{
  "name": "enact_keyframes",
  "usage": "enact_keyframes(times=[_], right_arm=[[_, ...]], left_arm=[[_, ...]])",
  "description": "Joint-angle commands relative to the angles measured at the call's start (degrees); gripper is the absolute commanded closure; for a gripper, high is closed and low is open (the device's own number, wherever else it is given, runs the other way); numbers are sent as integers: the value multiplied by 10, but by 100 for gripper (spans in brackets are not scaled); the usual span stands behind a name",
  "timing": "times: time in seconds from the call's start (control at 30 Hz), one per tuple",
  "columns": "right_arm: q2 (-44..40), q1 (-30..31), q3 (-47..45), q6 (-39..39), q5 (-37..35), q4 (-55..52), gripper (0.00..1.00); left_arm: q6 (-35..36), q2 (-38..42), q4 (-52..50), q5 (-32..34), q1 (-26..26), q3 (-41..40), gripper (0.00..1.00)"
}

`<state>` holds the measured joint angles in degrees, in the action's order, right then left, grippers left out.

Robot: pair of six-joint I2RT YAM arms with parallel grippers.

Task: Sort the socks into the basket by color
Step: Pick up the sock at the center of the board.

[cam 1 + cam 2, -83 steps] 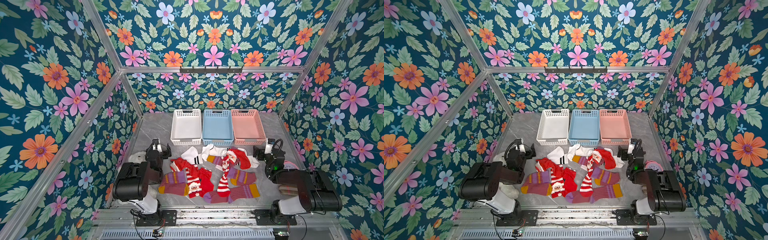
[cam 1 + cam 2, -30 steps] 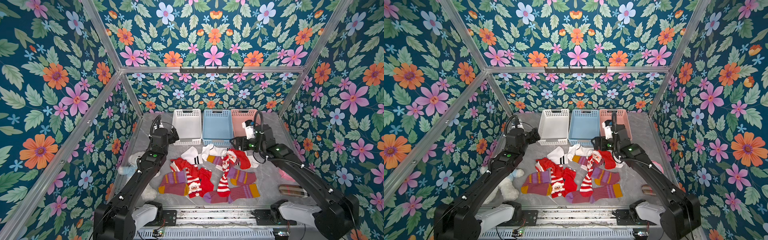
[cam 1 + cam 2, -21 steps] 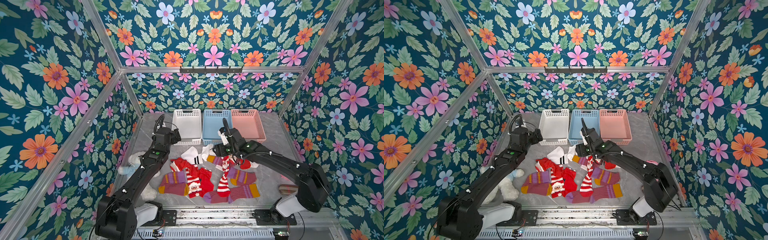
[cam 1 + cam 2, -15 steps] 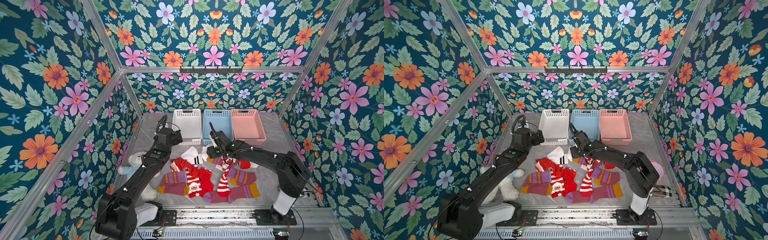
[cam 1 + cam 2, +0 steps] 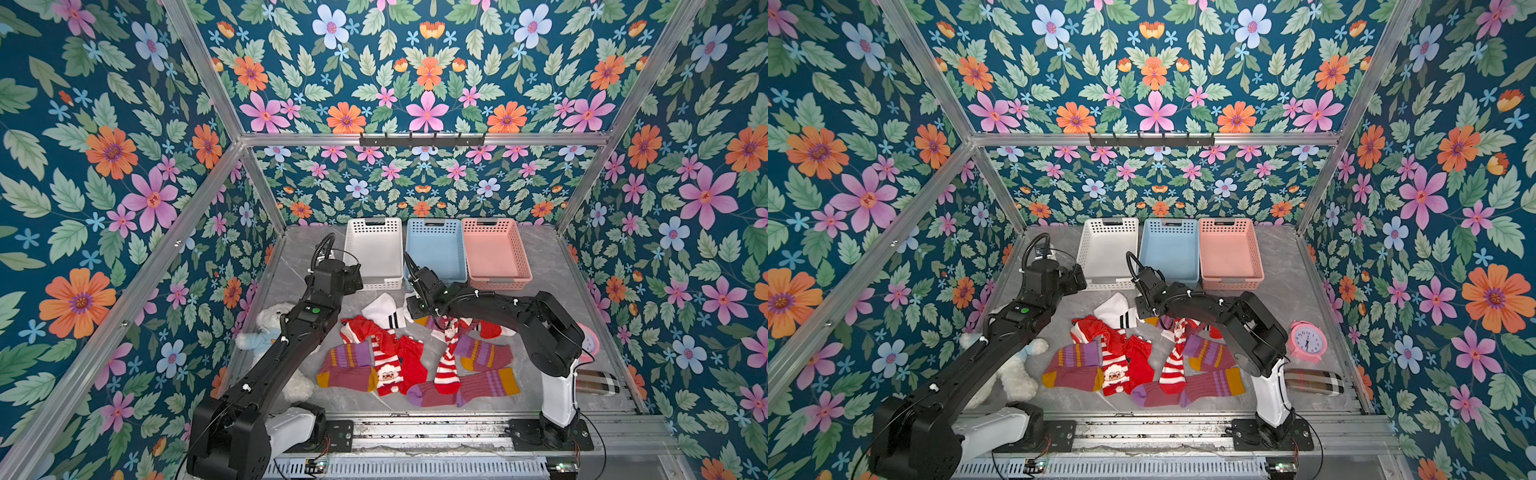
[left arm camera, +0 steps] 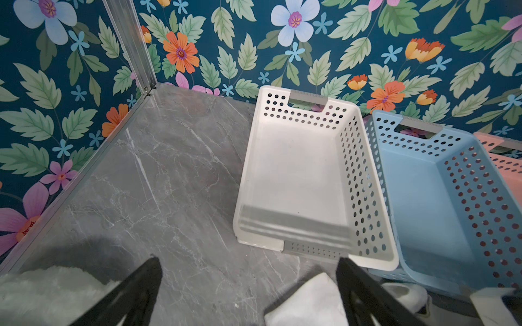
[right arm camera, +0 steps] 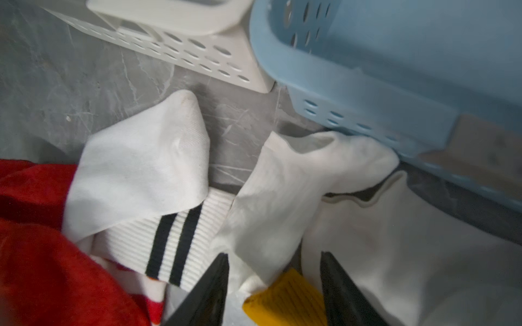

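Note:
The socks lie in a heap mid-table: a white sock with two black stripes (image 5: 386, 309) (image 7: 158, 180), maroon ribbed ones (image 5: 345, 365), a red Santa one (image 5: 390, 374) and a red-white striped one (image 5: 446, 365). White (image 5: 374, 222), blue (image 5: 434, 226) and pink (image 5: 494, 226) baskets stand behind them with nothing inside. My right gripper (image 7: 274, 254) (image 5: 410, 308) is low over the heap's far edge, its jaws open and partly narrowed, straddling a fold of plain white sock (image 7: 271, 203) and a mustard toe (image 7: 285, 296). My left gripper (image 6: 248, 261) (image 5: 357, 278) hangs wide open before the white basket (image 6: 367, 183), holding nothing.
A white teddy bear (image 5: 266, 328) lies under my left arm by the left wall. A pink alarm clock (image 5: 1307, 336) and a plaid item (image 5: 1312, 380) sit at the right. The flowered walls close in three sides.
My right arm swung left from in front of the pink basket down to the white socks before the blue basket, and its jaws narrowed. The left arm reached out from its folded pose to the white basket, then barely shifted.

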<state>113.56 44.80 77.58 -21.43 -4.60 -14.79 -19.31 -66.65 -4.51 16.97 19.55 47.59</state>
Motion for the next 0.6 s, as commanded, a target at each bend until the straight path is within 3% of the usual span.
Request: enact_keyframes(times=[0.0,0.2,0.5,0.57], right_arm=[[8,0,4,-12,5,17,49],[23,0,8,-18,4,24,64],[14,0,1,-23,12,31,100],[-2,0,-3,-19,17,31,100]], left_arm=[[2,2,-1,8,0,0,0],[0,2,-1,5,2,1,1],[0,7,-8,12,5,1,1],[0,10,-10,12,6,1,1]])
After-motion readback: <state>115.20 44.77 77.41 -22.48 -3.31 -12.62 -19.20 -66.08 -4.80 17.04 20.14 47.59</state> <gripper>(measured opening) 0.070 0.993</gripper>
